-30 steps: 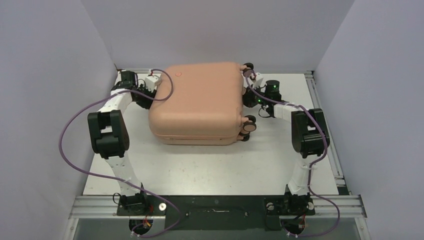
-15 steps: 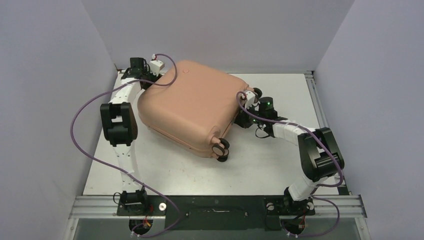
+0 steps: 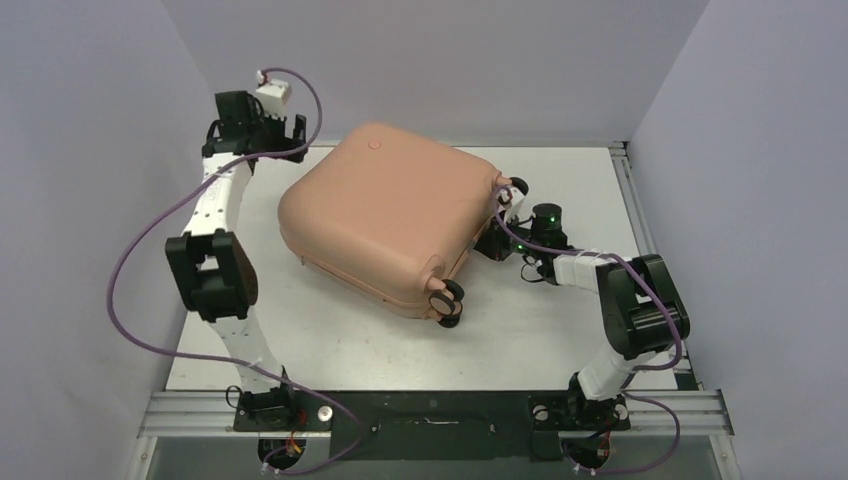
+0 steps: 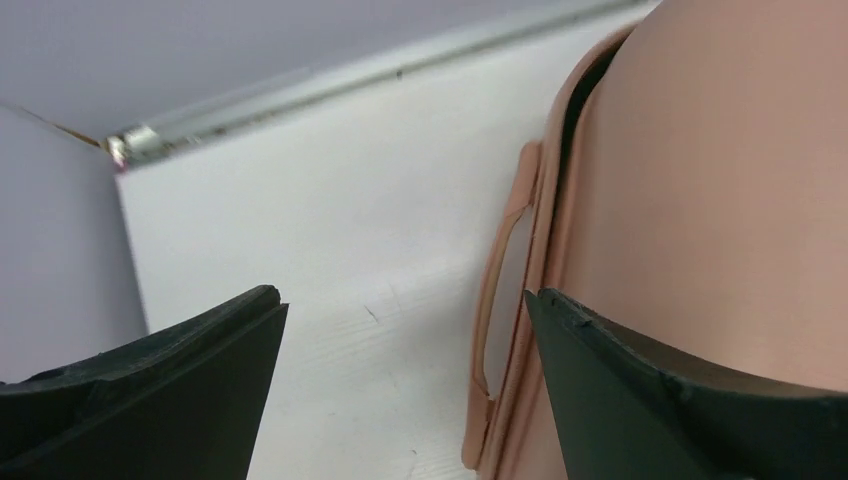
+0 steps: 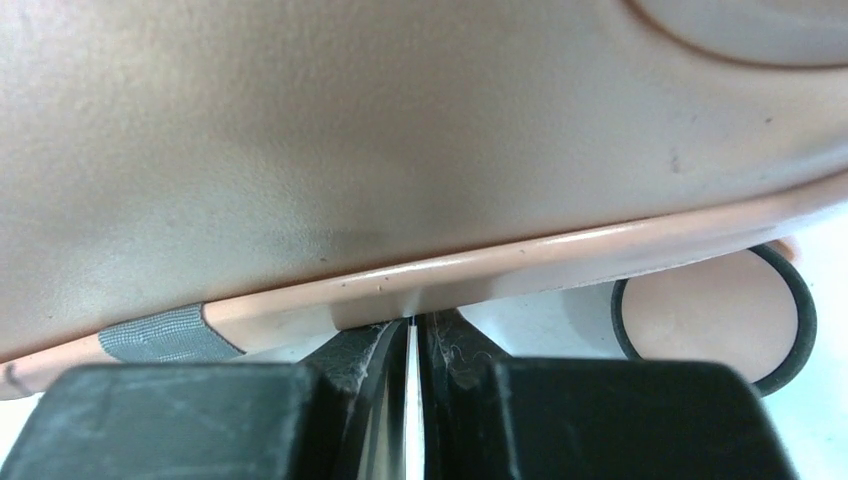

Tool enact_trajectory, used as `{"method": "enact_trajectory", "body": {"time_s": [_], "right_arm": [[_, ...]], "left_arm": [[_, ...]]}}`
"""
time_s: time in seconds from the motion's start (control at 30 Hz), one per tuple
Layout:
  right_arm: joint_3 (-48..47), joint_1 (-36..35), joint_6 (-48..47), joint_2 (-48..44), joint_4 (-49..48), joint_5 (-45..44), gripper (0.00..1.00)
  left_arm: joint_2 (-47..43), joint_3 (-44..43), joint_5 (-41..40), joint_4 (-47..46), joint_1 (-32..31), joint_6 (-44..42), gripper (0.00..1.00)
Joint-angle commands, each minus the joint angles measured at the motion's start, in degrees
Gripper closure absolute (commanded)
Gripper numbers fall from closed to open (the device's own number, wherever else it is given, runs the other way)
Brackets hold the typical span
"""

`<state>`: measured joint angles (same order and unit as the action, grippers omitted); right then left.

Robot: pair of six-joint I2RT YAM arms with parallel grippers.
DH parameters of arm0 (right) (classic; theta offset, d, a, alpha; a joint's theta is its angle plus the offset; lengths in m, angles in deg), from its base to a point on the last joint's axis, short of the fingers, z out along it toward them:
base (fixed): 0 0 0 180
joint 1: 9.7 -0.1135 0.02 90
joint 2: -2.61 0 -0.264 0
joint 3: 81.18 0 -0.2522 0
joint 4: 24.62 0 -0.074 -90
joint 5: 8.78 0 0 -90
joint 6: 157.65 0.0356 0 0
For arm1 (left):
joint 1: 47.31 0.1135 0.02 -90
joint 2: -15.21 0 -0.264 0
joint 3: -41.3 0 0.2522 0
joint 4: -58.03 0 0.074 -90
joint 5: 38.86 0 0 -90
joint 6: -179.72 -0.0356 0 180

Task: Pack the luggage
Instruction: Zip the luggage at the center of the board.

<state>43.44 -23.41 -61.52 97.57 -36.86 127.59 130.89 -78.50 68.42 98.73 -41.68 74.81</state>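
The luggage (image 3: 385, 220) is a salmon-pink hard-shell case lying shut and flat on the white table, turned at an angle with its wheels (image 3: 447, 297) toward the front right. My left gripper (image 3: 285, 132) hangs raised at the back left corner, open and empty. In the left wrist view the left gripper (image 4: 402, 300) shows bare table between its fingers, with the luggage (image 4: 720, 200) and its side handle (image 4: 495, 300) just to the right. My right gripper (image 3: 492, 238) is shut at the wheel end. In the right wrist view the right gripper (image 5: 410, 325) has its tips against the rim of the luggage (image 5: 400, 130).
Grey-lilac walls close in the table (image 3: 330, 340) at the back, left and right. A metal rail (image 3: 640, 230) runs along the right edge. A caster wheel (image 5: 710, 310) sits just right of the right gripper, and a grey tape patch (image 5: 155, 333) marks the rim to its left.
The luggage has swung round, wheel end toward the front. My left gripper has opened, let go of the luggage and risen to the back left. The right gripper followed the wheel end, staying shut.
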Motion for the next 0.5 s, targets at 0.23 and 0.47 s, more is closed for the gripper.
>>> {"method": "enact_trajectory", "body": {"time_s": [0.23, 0.47], "right_arm": [[1.12, 0.43, 10.4, 1.96, -18.45, 6.98, 0.95], [-0.09, 5.86, 18.53, 5.81, -23.84, 7.68, 0.95]], "left_arm": [[-30.52, 5.05, 14.66, -12.17, -5.86, 6.02, 0.04], [-34.0, 4.0, 19.06, 15.01, -34.32, -17.4, 0.04]]}}
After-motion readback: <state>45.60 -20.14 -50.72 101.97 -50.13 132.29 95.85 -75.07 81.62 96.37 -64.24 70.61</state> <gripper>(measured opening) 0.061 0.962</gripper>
